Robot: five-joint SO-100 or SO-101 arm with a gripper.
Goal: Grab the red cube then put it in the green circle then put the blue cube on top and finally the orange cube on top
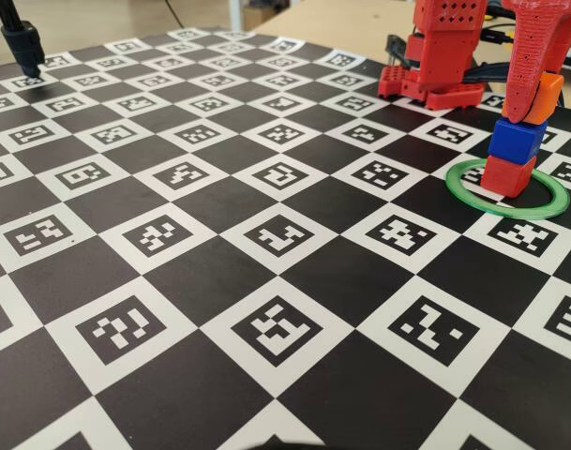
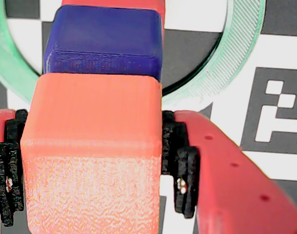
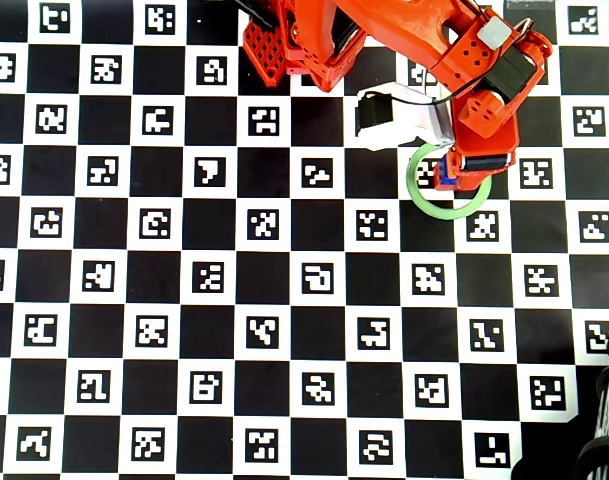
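Gripper (image 1: 538,105) clamps orange cube (image 1: 546,97) above blue cube (image 1: 517,141), red cube (image 1: 507,175) inside green circle (image 1: 538,208).

Most of the checkered table (image 1: 219,281) is lying bare, giving lots of room to pass. The stack of red cube (image 1: 507,175) and blue cube (image 1: 517,141) is standing in the way inside the green circle (image 1: 510,208), near the arm's base (image 1: 435,66).

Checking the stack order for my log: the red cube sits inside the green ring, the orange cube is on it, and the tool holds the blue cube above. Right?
Not quite: the two upper cubes are swapped. In the fixed view the blue cube sits on the red cube inside the green ring, and the tool holds the orange cube above.
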